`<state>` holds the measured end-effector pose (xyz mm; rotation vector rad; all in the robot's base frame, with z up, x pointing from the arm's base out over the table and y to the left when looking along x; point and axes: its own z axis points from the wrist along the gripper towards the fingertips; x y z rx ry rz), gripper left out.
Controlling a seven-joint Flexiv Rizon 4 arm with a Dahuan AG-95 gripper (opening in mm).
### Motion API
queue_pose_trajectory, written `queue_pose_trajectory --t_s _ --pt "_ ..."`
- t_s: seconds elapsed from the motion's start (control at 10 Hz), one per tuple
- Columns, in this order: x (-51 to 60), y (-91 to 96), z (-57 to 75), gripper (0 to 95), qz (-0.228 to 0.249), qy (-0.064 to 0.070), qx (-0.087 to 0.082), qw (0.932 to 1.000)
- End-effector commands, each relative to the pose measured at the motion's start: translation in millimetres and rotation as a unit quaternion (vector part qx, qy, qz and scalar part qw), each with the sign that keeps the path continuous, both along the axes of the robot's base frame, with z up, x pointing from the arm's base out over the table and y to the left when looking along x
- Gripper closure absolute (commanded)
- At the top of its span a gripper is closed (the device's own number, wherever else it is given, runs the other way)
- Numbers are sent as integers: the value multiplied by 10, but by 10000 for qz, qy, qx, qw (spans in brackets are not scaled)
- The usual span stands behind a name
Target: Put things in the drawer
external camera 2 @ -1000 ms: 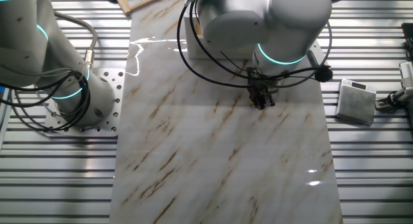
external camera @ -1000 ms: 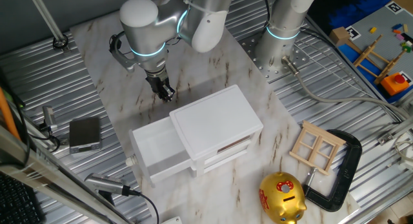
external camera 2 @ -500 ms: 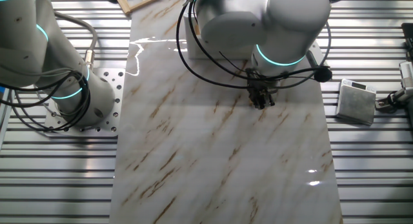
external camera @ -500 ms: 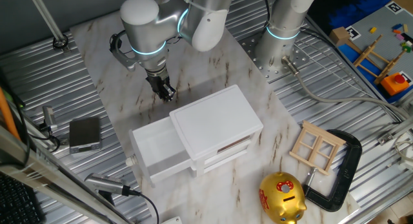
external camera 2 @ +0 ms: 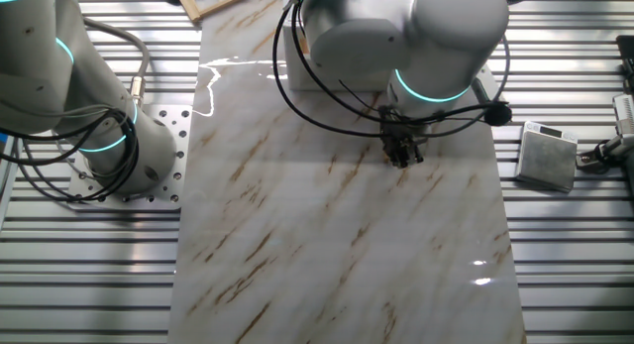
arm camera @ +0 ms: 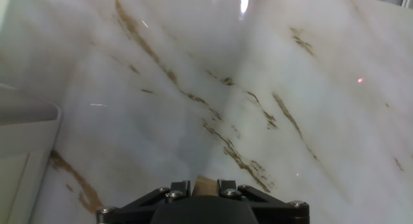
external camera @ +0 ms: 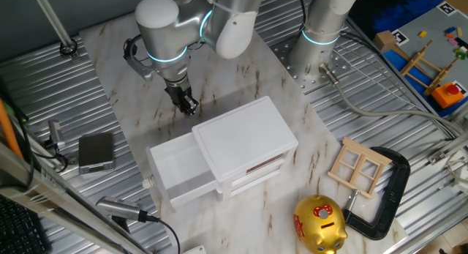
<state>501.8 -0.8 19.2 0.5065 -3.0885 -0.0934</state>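
The block (arm camera: pixel 205 185) is a tiny brown cube, and in the hand view I see only a sliver of it, wedged between the two dark fingers (arm camera: pixel 204 187) at the bottom edge of the picture. I judge it light and stiff, wood by the look of it, so it should ride without sagging. Small as it is, it could twist or pop out if the pinch sits off-centre, so I would want flat opposite faces square on the pads. The fingers are drawn in on it, pinching it from both sides; I cannot tell how deep it sits.

Working left to right in the fixed view that shows the cabinet: the drawer (external camera: pixel 175 170) stands pulled out, its white tray showing nothing inside from here, forward of and below the fingers (external camera: pixel 189 104). The cabinet (external camera: pixel 245 140) it belongs to lies just beside the fingers on the right. Beyond it are the wooden window frame (external camera: pixel 360 166) and the gold piggy bank (external camera: pixel 319 223), both well apart from the fingers.

The fingers hang just above the marble counter (external camera: pixel 131 71), behind the cabinet's back corner. I judge the drop into the drawer is not yet done; the block has to be carried over the tray and released low, since it may bounce.
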Motion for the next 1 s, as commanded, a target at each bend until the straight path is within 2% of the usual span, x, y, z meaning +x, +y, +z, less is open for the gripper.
queue_pose_trajectory --t_s 0.1,0.6,1.0 --pt "22 19 40 950 92 29 6 10000" --pt "102 117 229 950 287 99 -21 9995" --pt "209 243 433 950 500 130 -22 9987"
